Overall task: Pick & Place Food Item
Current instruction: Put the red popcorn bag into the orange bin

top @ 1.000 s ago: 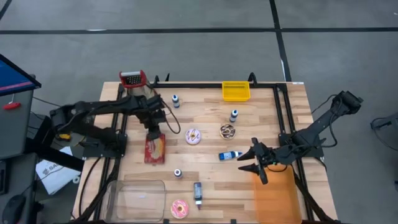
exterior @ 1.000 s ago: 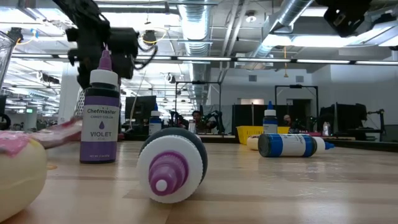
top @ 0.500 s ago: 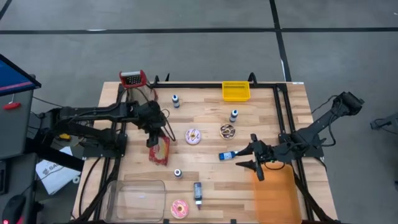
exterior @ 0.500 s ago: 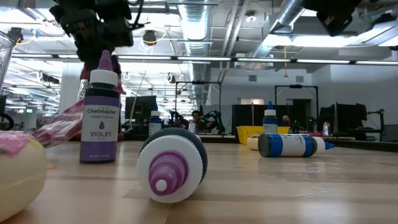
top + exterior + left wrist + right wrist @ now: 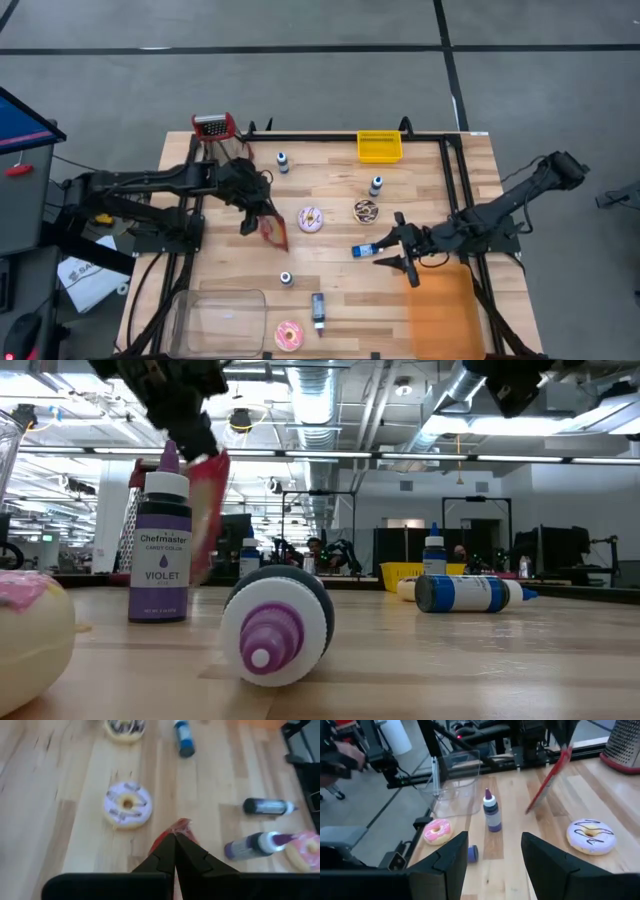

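- The left gripper (image 5: 252, 212) is pinching a red food packet (image 5: 273, 232) and holds it up off the wooden table (image 5: 330, 190)
- The packet hangs tilted, just beside the white donut (image 5: 311, 219)
- The right gripper (image 5: 398, 255) has its jaws spread apart and holds nothing
- It hovers next to the blue bottle (image 5: 368, 249), which lies on its side
- A pink donut (image 5: 289, 335) sits near the clear tub (image 5: 218, 318)

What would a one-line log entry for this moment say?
left tool: shut on red packet, lifted off table | right tool: open, beside lying blue bottle | packet not placed
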